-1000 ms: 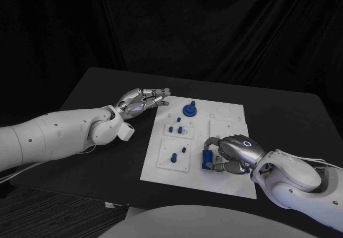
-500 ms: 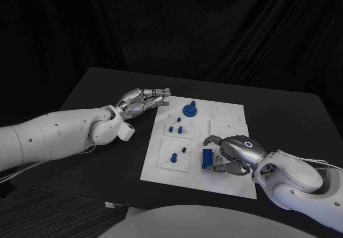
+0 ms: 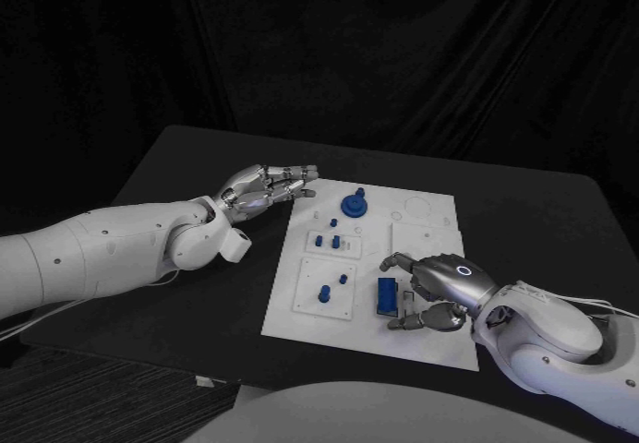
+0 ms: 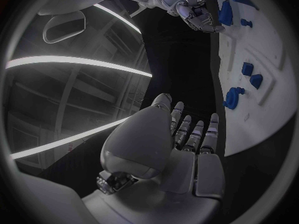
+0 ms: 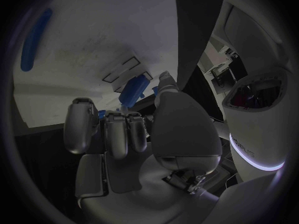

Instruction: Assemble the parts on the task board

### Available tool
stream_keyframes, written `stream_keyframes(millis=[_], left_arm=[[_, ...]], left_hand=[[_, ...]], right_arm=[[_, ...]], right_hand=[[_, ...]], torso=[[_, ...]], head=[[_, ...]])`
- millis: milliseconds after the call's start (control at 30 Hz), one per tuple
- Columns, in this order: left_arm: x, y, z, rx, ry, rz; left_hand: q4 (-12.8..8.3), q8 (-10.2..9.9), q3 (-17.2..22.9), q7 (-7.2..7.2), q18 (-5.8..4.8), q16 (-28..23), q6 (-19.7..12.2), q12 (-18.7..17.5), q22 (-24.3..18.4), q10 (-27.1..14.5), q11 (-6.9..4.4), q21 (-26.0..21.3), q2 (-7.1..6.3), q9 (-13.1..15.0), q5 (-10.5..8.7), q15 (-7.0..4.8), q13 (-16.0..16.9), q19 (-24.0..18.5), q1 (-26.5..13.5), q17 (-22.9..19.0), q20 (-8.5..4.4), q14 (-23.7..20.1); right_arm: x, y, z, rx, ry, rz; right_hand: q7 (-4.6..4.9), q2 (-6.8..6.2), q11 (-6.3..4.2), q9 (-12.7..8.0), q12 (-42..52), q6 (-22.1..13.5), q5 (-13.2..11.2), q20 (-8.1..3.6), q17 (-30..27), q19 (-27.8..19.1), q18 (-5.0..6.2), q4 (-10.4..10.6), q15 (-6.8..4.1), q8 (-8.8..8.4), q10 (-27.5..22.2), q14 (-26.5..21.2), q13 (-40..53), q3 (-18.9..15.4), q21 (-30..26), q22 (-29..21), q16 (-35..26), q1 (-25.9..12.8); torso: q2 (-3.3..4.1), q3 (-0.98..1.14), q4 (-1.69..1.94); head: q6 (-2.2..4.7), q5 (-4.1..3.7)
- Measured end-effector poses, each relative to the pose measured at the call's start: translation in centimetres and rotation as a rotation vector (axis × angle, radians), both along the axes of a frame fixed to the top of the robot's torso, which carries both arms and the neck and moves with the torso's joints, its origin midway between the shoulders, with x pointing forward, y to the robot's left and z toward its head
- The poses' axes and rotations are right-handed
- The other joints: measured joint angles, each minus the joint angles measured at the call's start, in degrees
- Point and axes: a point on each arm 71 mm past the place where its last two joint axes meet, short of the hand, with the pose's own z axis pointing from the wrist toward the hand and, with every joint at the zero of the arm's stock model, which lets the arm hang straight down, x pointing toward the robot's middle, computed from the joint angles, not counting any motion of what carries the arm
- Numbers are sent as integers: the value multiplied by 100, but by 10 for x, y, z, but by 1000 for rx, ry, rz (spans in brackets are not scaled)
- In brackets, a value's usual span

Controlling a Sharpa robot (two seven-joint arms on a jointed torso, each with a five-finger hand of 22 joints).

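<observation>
Nearest me, my right robot hand hovers spread and empty beside the long blue part lying on the task board; a careless fingertip could knock it askew. Farther off, my left robot hand rests empty, fingers loosely apart, at the board's far corner.

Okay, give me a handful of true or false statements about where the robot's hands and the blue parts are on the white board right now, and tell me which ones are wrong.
1. The right hand holds a long blue part. False: its fingers are spread beside the part, which lies on the task board.
2. The left hand is at the board's far left corner. True.
3. The left hand grips a blue part. False: it holds nothing.
4. A round blue part stands near the board's far edge. True.
5. The board lies on a black table. True.
</observation>
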Motion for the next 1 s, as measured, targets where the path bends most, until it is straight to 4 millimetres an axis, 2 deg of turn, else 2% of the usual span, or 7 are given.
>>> stream_keyframes(millis=[167,233,300,433,533,767,1000], left_arm=[[0,0,0,0,1,-1],[0,0,0,0,2,-2],[0,0,0,0,3,-2],[0,0,-1,1,4,-3],[0,-1,-1,1,6,-5],[0,-1,-1,0,10,-10],[-1,-1,-1,-1,13,-13]], left_hand=[[0,0,0,0,0,0,0,0,0,0,0,0,0,0,0,0,0,0,0,0,0,0],[0,0,0,0,0,0,0,0,0,0,0,0,0,0,0,0,0,0,0,0,0,0],[0,0,0,0,0,0,0,0,0,0,0,0,0,0,0,0,0,0,0,0,0,0],[7,0,40,0,0,22,0,0,0,0,0,0,0,0,0,0,0,0,0,0,0,0],[7,0,40,0,1,22,0,0,3,0,0,0,0,0,0,0,0,15,0,0,15,0],[7,0,40,0,0,22,0,0,24,0,0,0,0,0,0,0,0,21,0,0,21,0],[-10,0,57,0,0,22,0,0,24,0,0,0,0,0,0,20,0,21,0,0,21,20]], right_arm=[[0,0,-1,-8,7,-5],[0,-1,-2,-11,9,-7],[0,-1,-3,-12,10,-8],[0,0,-4,-16,13,-10],[0,0,-4,-19,15,-9],[1,2,-4,-17,15,-7],[1,2,-4,-9,9,-10]], right_hand=[[11,398,9,-55,0,147,648,41,5,1,0,-37,18,305,-10,-18,0,284,-29,0,0,157],[-3,547,9,-64,0,240,1160,41,5,1,0,-74,18,459,-10,-18,0,355,-29,0,0,256],[-17,628,9,-66,0,267,1545,41,4,1,0,-73,18,580,-10,-18,0,355,-51,0,0,283],[-39,676,9,-88,0,321,2034,41,4,1,0,-90,18,742,-10,-18,0,369,-58,-1,0,332],[-39,707,9,-105,0,321,2226,41,4,1,0,-106,18,790,-10,-18,0,385,-58,-1,0,363],[-28,717,8,-137,0,309,2368,41,4,1,0,-201,18,903,-10,-18,-1,430,-58,-1,0,530],[-20,747,8,-136,0,410,2831,26,3,15,0,-219,18,1131,-10,-18,-1,444,-26,-1,0,578]], torso=[[0,0,0],[0,0,-1],[0,0,-1],[1,0,0],[1,1,0],[1,0,0],[2,1,0]], head=[[0,0],[0,0],[0,0],[0,-7],[0,-7],[0,-2],[0,1]])
